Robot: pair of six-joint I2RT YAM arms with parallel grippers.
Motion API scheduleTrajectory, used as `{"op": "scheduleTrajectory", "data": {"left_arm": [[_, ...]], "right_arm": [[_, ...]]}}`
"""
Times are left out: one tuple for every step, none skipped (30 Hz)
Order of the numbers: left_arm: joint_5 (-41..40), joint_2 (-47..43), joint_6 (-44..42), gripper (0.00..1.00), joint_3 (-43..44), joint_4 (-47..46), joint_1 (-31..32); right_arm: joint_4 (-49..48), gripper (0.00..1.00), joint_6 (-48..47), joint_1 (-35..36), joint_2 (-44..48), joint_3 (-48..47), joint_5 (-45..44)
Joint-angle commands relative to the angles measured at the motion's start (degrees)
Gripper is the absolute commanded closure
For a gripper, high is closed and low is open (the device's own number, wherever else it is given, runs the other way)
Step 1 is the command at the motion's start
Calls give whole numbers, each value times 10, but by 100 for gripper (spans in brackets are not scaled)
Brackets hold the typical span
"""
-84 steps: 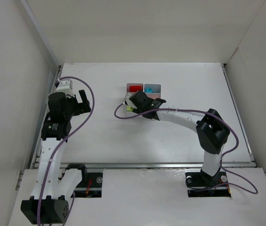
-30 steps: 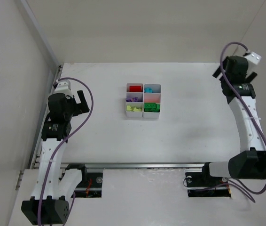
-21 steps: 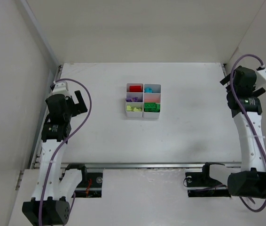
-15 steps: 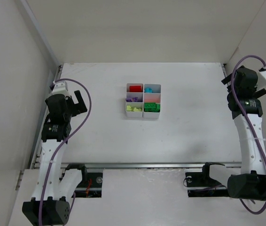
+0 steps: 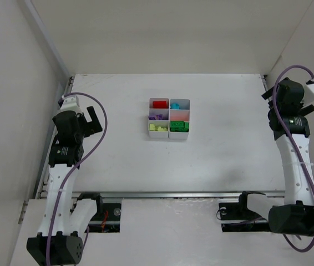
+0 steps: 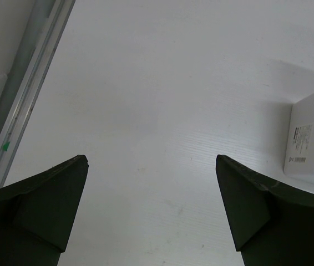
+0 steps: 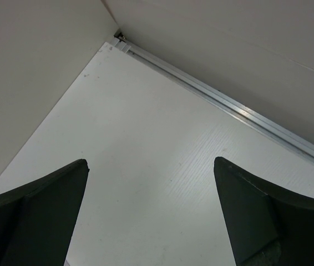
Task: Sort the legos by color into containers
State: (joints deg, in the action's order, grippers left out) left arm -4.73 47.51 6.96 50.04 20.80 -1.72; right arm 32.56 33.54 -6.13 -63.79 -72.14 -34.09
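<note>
On the left, my left gripper hangs over the table, jaws spread wide, holding nothing. Mid-table sits the white tray, with the legos lying in its compartments by colour. My right gripper is wide and empty by the table's far-right corner.

the flat white rectangular tabletop is bordered along its left, right and near edges by thin aluminium rails. directly on it, a little behind its middle, stands one small white plastic tray divided into six square compartments, two columns by three rows, well apart from every edge.
</note>
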Motion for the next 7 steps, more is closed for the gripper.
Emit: {"op": "scheduleTrajectory", "data": {"left_arm": [[-5,-6,8,0,-4,-22,-3],[-5,-6,8,0,-4,-22,-3],[-5,-6,8,0,-4,-22,-3],[-5,-6,8,0,-4,-22,-3],[-5,-6,8,0,-4,-22,-3],[-5,-6,8,0,-4,-22,-3],[-5,-6,8,0,-4,-22,-3]], "right_arm": [[-25,0,9,2,10,5,-7],[-25,0,9,2,10,10,-7],[-31,0,9,2,10,10,-7],[-31,0,9,2,10,10,-2],[-31,0,4,2,10,10,-2],[-42,0,-1,2,16,16,-2],[-50,0,-13,2,25,21,3]]}}
